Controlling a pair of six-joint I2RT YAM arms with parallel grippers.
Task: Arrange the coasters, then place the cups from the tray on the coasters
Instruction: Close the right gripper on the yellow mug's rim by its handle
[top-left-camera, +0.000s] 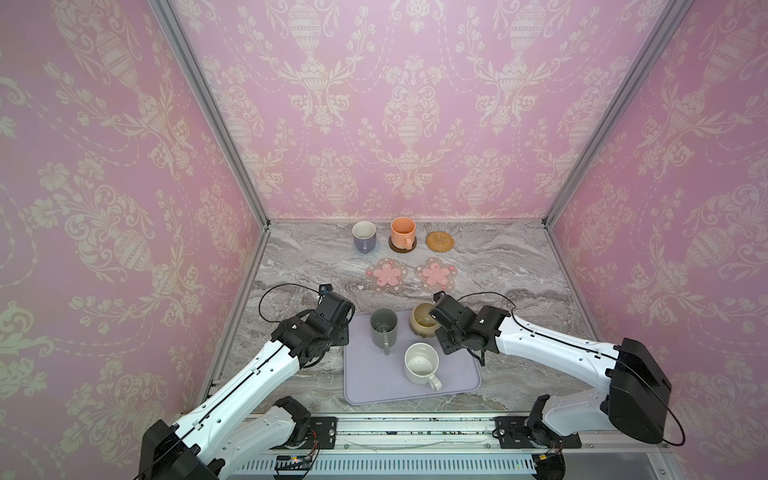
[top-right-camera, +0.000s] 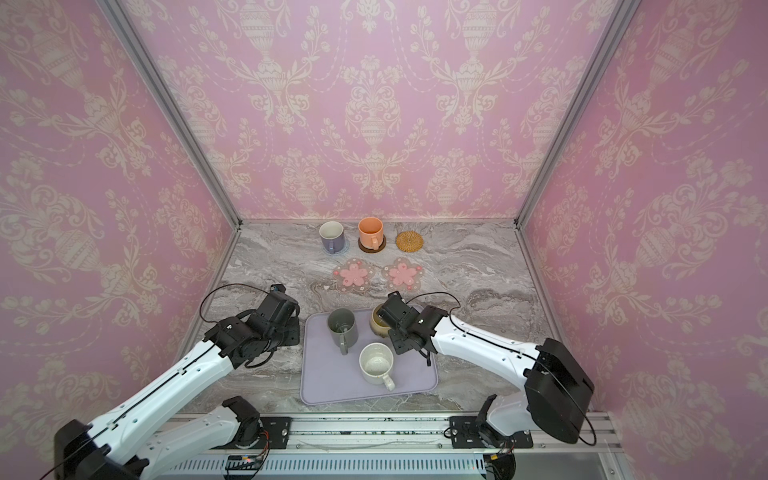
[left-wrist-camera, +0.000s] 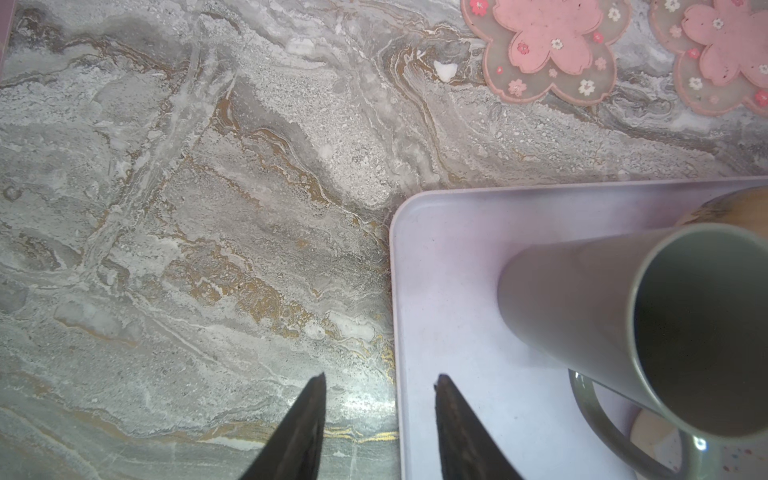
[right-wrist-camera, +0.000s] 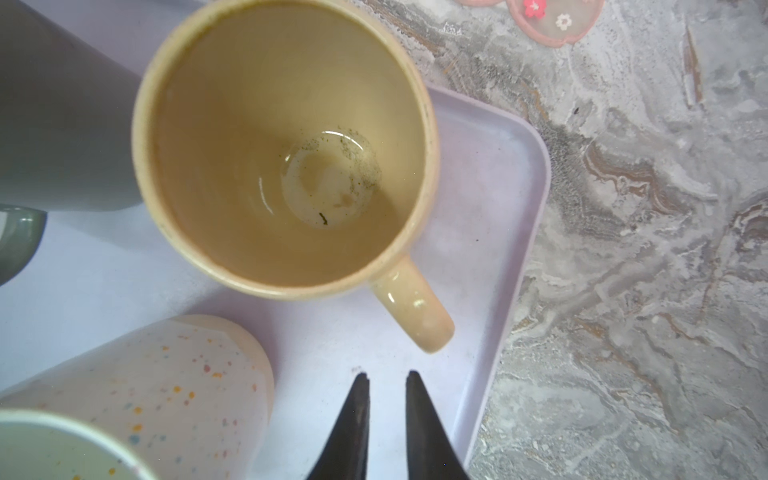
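Tray (top-left-camera: 374, 386): lower centre in a top view; stiff, flat.
Beige mug (right-wrist-camera: 286, 166): tray's upper right corner; probably hefty, glossy and breakable, best taken by its handle (right-wrist-camera: 415, 307).
Right gripper (right-wrist-camera: 386, 376): slightly parted, empty, just short of the handle.
Left gripper (left-wrist-camera: 380, 378): spread, empty, straddling the tray's edge.

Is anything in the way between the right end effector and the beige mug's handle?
Nothing visible. In the right wrist view only bare tray lies between the right end effector and the handle of the beige mug; the speckled mug stands aside.
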